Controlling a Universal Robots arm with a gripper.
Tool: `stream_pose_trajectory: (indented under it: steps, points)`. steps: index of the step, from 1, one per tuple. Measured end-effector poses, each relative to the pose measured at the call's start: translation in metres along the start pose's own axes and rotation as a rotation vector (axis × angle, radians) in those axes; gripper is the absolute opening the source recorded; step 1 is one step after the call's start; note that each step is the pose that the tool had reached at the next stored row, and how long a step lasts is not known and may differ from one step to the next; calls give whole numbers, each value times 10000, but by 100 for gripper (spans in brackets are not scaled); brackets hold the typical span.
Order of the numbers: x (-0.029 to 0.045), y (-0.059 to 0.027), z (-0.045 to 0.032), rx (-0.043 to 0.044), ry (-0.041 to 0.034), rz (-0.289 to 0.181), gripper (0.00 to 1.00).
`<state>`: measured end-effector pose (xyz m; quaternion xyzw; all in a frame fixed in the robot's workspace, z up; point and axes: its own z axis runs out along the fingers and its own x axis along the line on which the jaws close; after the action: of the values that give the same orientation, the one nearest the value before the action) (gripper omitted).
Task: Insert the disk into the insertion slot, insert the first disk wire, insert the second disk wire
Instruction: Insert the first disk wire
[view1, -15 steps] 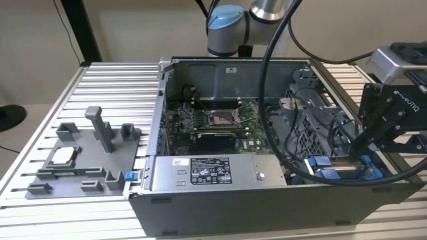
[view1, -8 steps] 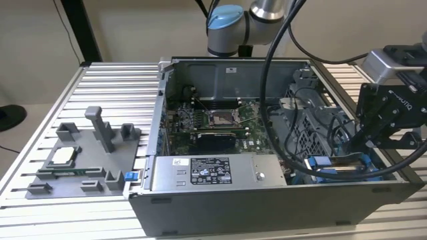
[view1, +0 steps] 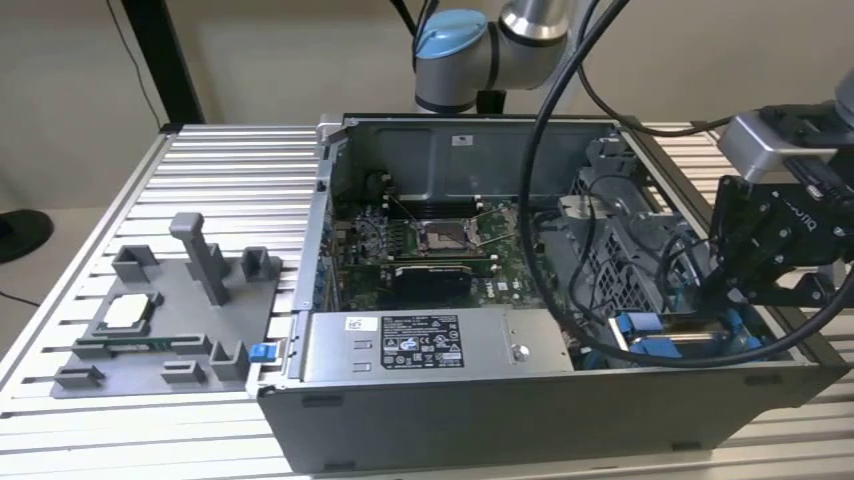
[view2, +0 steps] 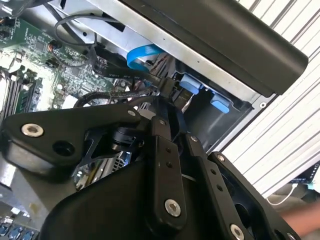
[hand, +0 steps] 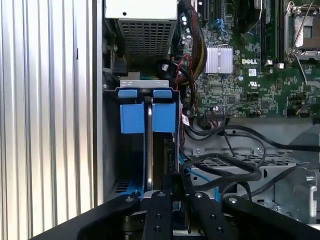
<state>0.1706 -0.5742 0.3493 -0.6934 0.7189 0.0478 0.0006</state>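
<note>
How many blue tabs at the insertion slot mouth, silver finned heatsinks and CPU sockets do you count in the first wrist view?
Blue tabs at the insertion slot mouth: 2
Silver finned heatsink: 1
CPU socket, partly in frame: 1
Total: 4

The ribbed aluminium table (view1: 200, 160) carries an open computer case (view1: 534, 430) from its middle towards the exterior view's right edge, and a grey plastic parts fixture (view1: 200, 345) just beside it, near that view's left edge
</note>
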Motion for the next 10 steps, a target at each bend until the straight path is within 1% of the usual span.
stream_pose_trajectory:
  steps: [6,8,10]
  points:
    - [2,-18,38,7,47,75,0]
    - [2,-22,40,-24,100,81,0]
    - [3,-21,44,-52,168,88,0]
